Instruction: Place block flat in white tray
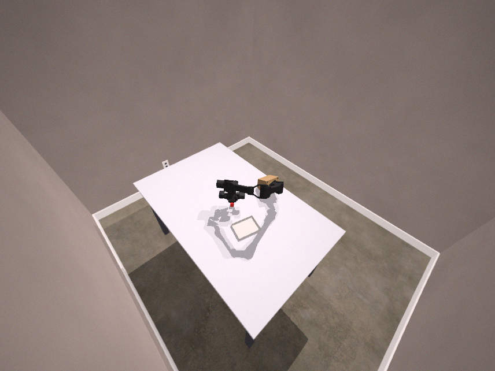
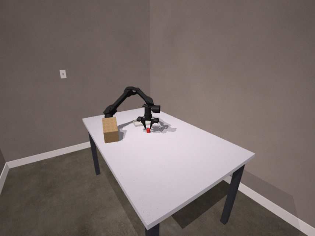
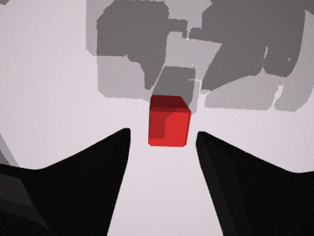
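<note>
A small red block [image 3: 169, 121] lies on the white table top; it also shows in the top view [image 1: 232, 204] and the exterior view [image 2: 148, 130]. My gripper [image 3: 164, 136] hangs straight above it, pointing down, with its two black fingers open and apart from the block on either side. It also shows in the exterior view [image 2: 147, 126] and the top view [image 1: 231, 198]. The flat white tray [image 1: 244, 228] lies on the table beside the block; in the exterior view the tray [image 2: 138, 123] is partly hidden behind the gripper.
A tan cardboard box [image 2: 110, 129] stands on the table near the arm's base, and shows in the top view [image 1: 267, 180] too. The arm's grey shadows spread around the tray and block.
</note>
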You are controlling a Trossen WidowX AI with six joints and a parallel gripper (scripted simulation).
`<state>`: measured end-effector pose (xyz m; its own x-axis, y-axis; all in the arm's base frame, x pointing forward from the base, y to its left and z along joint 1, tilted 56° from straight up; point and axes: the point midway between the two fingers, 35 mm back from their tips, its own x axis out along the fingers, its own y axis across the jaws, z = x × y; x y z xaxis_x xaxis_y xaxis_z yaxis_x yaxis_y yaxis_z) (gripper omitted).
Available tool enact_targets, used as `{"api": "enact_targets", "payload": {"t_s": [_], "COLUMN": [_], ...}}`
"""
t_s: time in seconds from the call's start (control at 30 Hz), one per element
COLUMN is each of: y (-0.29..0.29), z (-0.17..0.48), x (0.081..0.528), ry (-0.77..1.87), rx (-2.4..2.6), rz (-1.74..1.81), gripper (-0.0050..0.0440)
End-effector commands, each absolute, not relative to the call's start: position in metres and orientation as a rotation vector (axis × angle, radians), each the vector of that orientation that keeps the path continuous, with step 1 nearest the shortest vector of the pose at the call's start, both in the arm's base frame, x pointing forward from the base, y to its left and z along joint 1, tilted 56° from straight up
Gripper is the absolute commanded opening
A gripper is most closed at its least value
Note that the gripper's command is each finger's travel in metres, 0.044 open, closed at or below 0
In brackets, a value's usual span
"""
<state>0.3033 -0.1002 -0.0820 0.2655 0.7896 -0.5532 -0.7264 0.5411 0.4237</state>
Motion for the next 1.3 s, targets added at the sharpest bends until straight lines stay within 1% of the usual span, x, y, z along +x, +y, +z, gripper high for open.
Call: {"api": "enact_targets", "payload": {"t_s": [0.0,1.27], "y": [-0.1032,-0.1016], "z": [-0.0782,-0.0778], "x": [0.3066,0.3116], "ry": [0.795,0.795], "rx": [0.078,0.078], "rz": [1.017,1.017], "gripper": [0.0212,0.0212]}}
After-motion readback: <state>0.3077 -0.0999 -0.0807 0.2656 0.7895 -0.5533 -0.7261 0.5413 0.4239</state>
